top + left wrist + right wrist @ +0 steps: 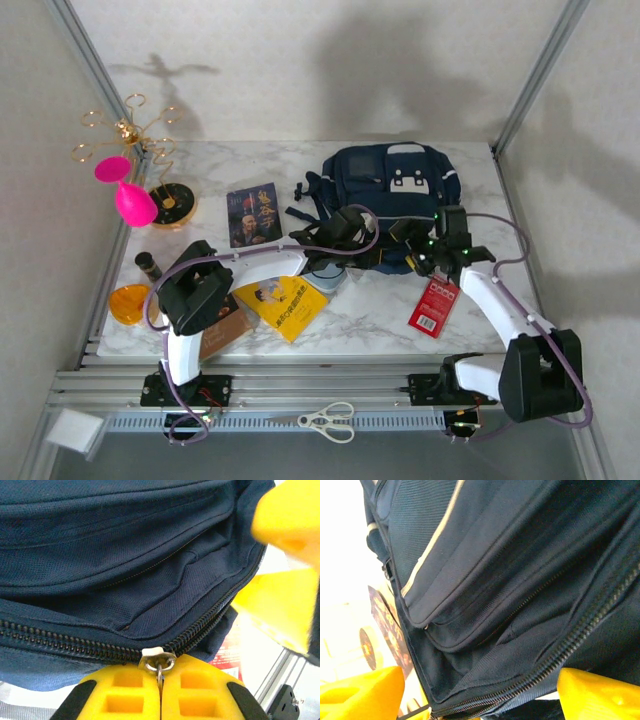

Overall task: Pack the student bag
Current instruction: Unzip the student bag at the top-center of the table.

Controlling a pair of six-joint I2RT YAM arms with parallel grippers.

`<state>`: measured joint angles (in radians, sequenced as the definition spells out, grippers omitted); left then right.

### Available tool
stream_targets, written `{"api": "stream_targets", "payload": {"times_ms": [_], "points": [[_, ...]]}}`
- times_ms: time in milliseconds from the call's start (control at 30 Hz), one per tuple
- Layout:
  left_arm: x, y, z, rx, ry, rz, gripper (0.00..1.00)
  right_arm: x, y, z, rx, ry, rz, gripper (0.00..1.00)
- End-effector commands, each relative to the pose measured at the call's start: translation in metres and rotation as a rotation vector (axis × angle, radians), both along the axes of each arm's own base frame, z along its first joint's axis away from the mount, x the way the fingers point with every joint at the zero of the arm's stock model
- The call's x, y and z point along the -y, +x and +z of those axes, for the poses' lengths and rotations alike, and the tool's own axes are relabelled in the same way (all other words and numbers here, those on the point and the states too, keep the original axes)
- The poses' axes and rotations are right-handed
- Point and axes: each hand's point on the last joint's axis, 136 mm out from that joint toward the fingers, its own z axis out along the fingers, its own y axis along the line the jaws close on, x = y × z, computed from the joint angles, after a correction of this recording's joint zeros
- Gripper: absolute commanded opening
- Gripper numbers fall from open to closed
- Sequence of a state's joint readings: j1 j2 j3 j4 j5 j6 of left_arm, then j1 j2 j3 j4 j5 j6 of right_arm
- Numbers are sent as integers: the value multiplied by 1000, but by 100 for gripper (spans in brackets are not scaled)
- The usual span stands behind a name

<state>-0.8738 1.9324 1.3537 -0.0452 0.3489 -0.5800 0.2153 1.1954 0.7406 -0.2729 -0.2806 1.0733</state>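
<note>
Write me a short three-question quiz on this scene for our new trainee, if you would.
1. True or false: the left gripper is shut on the student bag's zipper pull.
2. The right gripper's jaws stand: A open; B shut on scissors; C shut on a book.
3. Fill in: the packet on the table near the right gripper is coloured ___.
Key: 1 true; 2 A; 3 red.

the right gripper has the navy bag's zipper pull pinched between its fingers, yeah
Not quite: it is the left gripper that has the zipper pull of the student bag pinched between its fingers, as the left wrist view shows. The right gripper stands open close to the bag.
</note>
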Motion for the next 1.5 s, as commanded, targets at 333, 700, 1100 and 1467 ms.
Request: {"api": "stream_targets", "payload": {"times_ms": [333, 700, 1100, 1467], "points": [[18, -1, 27, 57, -61, -43, 0, -6, 40, -18, -24, 2, -163, 29], [-50, 38, 21, 98, 55, 87, 0, 47, 51, -7, 68, -117, -70, 0], [-133, 127, -16, 95, 148, 259, 0, 58, 61, 38, 187, -155, 76, 0], [-187, 177, -30, 81, 169, 401, 0, 94, 59, 29, 99, -319, 1, 0]]}}
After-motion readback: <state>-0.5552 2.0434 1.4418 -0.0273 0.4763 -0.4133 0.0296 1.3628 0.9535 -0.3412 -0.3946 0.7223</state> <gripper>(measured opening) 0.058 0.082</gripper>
